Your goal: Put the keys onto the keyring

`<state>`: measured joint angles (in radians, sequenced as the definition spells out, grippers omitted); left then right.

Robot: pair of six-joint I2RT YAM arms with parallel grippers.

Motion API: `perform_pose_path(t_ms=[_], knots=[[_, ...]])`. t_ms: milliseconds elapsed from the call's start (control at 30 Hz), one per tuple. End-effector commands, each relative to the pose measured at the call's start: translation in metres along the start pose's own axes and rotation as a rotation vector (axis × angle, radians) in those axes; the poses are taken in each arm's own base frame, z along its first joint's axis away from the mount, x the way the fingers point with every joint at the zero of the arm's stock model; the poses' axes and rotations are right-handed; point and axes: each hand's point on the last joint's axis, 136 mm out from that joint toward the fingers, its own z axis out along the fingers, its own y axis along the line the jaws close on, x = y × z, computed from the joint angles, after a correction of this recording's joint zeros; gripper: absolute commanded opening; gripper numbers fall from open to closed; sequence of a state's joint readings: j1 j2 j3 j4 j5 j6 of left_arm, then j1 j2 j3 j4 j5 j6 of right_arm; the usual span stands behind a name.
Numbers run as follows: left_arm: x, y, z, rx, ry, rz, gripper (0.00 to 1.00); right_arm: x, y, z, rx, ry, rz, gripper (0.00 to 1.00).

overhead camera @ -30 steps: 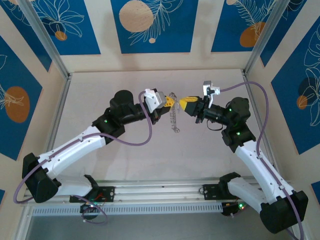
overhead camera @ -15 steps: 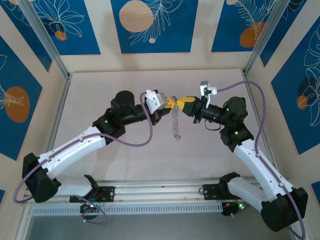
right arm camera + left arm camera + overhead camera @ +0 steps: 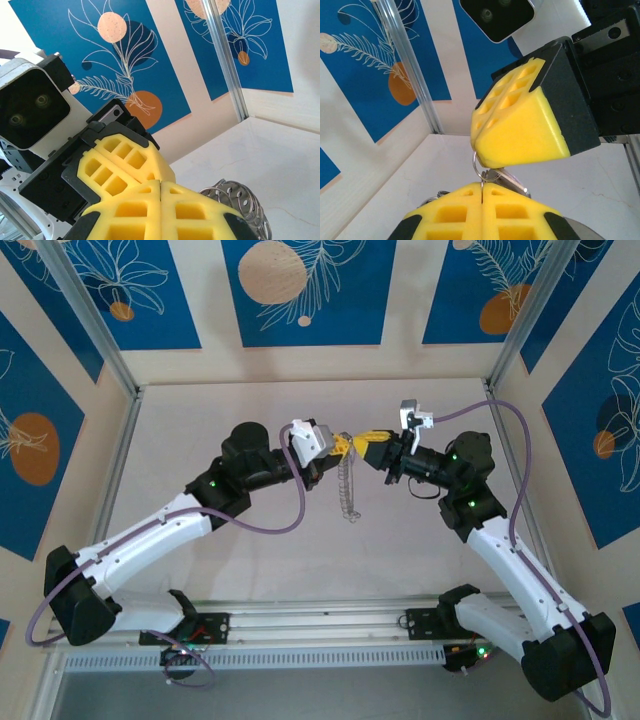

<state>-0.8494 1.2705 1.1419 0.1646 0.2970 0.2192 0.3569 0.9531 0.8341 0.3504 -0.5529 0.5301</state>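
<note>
From above, the two arms reach in toward each other over the pale table (image 3: 250, 540). The left gripper (image 3: 338, 446) and the right gripper (image 3: 368, 442) meet tip to tip, their yellow fingers touching or very nearly so. The keyring (image 3: 347, 485) hangs from that meeting point as a thin silvery strand, clear of the table. From up here I can't tell which gripper carries it.

The left wrist camera settles part of that. The left gripper (image 3: 481, 212) has its yellow pads pressed together, and a thin wire runs straight down into the seam between them. That wire curls up into a small silver loop (image 3: 476, 164) that hooks round the lower corner of the right gripper (image 3: 520, 130), which sits just above. A small silver piece (image 3: 508, 179) pokes out under that corner. It may be a key, but I can't say, and I can't see who holds it.

The right wrist camera looks the other way. The right gripper (image 3: 160, 207) is pressed together too, with only a hairline seam showing and nothing visible in it. The left gripper (image 3: 125, 167) butts against it from above. Low on the right, a cluster of the keyring's (image 3: 240, 200) silver loops bunches just beside the pads.
</note>
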Motion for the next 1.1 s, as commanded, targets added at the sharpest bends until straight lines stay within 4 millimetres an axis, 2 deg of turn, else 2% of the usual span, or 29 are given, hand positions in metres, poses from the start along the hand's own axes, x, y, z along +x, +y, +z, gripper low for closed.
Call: perform_pose_path(t_ms=[0,233,567,933,1067], knots=[[-0.048,-0.003,-0.015,-0.014,-0.151,0.053,0.00,0.005,-0.017,-0.003,0.064,-0.002,0.013,0.00],[-0.049,-0.003,-0.016,-0.015,-0.161,0.047,0.00,0.010,-0.026,-0.005,0.085,0.000,0.038,0.00],[-0.048,-0.001,-0.014,-0.025,-0.181,0.020,0.00,0.016,-0.024,0.001,0.022,0.031,0.085,0.00],[-0.045,0.011,-0.010,-0.087,-0.235,-0.079,0.00,0.020,-0.031,0.005,0.010,0.032,0.179,0.00],[-0.043,0.017,-0.011,-0.112,-0.261,-0.140,0.00,0.019,-0.034,0.002,0.019,0.026,0.212,0.15]])
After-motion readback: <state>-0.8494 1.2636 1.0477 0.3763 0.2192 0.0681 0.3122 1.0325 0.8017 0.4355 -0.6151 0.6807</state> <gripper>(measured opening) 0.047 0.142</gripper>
